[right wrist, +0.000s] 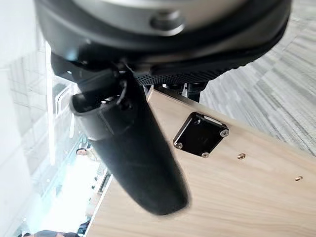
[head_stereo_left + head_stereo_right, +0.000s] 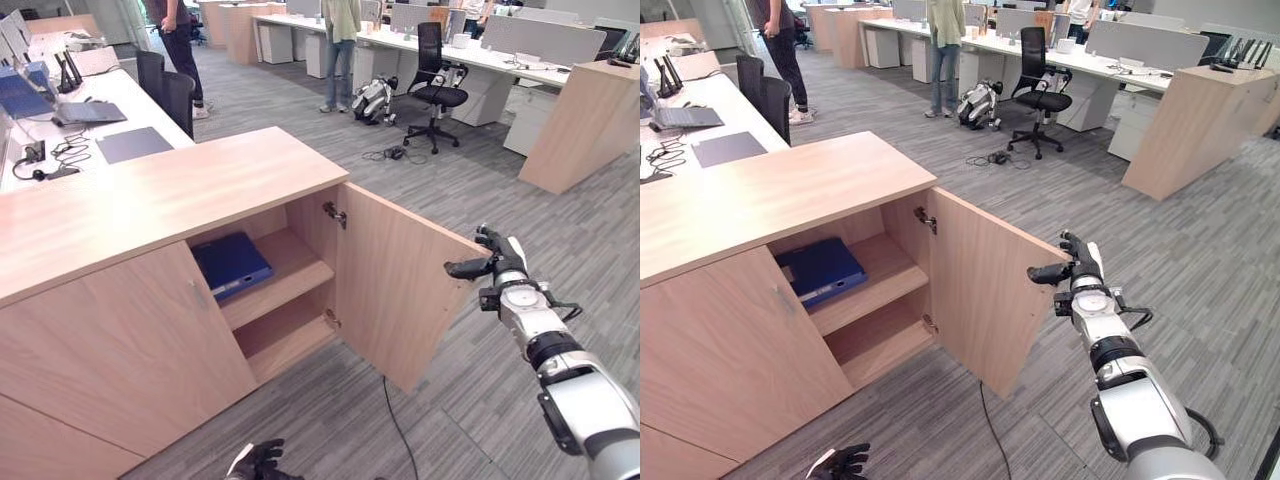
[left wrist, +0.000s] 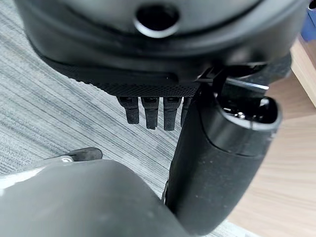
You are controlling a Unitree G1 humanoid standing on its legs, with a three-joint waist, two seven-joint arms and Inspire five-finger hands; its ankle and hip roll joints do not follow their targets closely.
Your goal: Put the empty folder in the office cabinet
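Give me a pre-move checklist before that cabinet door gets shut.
1. Blue folder lies on the upper shelf, inside the cabinet: ok.
2. Folder clear of the door's swing: ok, it sits back from the shelf's front edge.
3. Right robot hand at the open door's top outer corner: ok.
4. Right robot hand grip on the door edge: cannot tell, its fingers are hidden behind it.
5. Left robot hand low, away from the door: ok.
6. Folder empty: cannot tell.
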